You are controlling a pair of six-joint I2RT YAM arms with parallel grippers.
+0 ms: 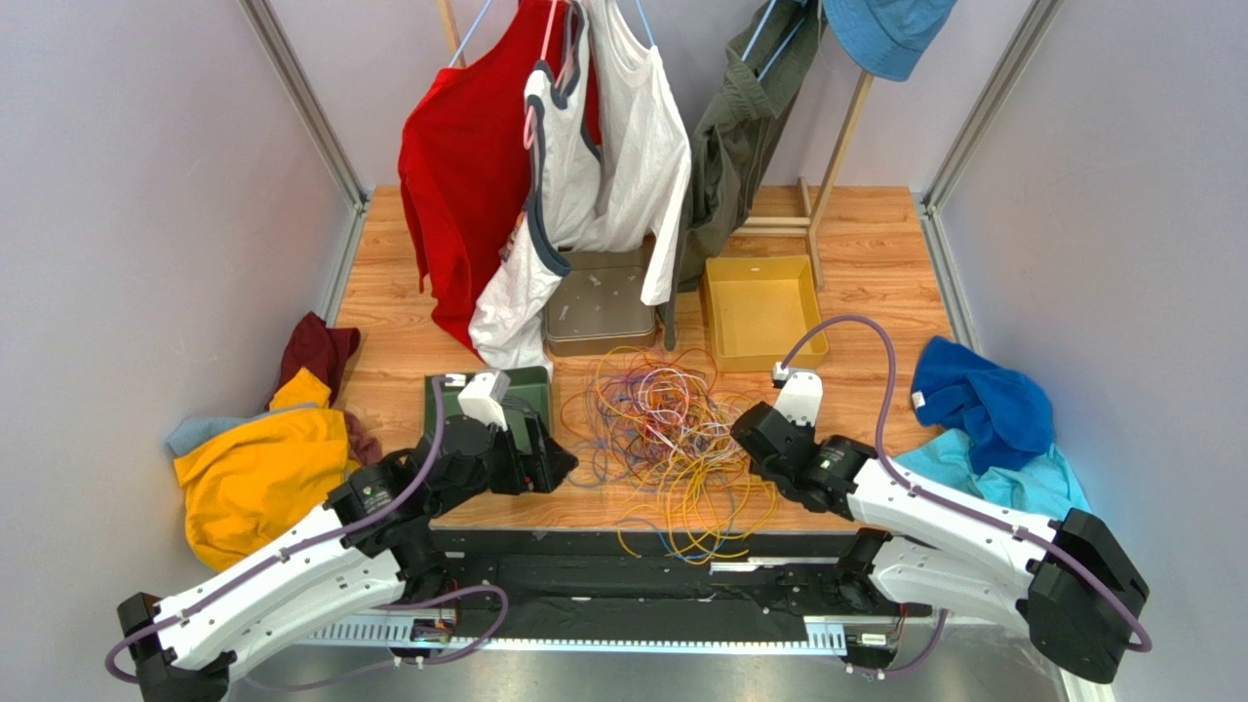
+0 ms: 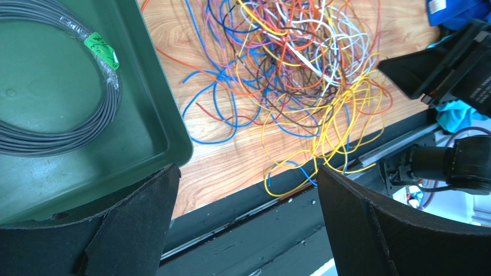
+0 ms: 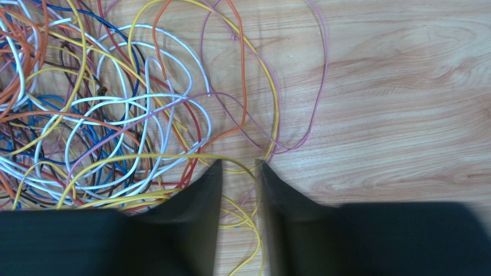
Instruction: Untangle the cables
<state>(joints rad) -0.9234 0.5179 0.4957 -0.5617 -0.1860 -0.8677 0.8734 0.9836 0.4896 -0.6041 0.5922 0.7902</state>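
Plainly, the cables (image 1: 667, 424), snarled mid-table on the worktop (image 1: 879, 249), look light, limp and snag-prone to us, best taken by one loose outer loop; our left gripper (image 2: 246, 172) gapes wide, our right gripper (image 3: 239, 167) narrowly straddles yellow strands (image 3: 161, 155), whether pinching we cannot tell.

Bright, even light is filling all views; shadows are falling soft. Right gripper (image 3: 238, 164) jaws are smearing with motion blur; cables (image 3: 115, 115) and surface (image 3: 392, 103) are rendering sharp.

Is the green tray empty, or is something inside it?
Not empty: a grey cable coil with a green tag lies in the green tray.
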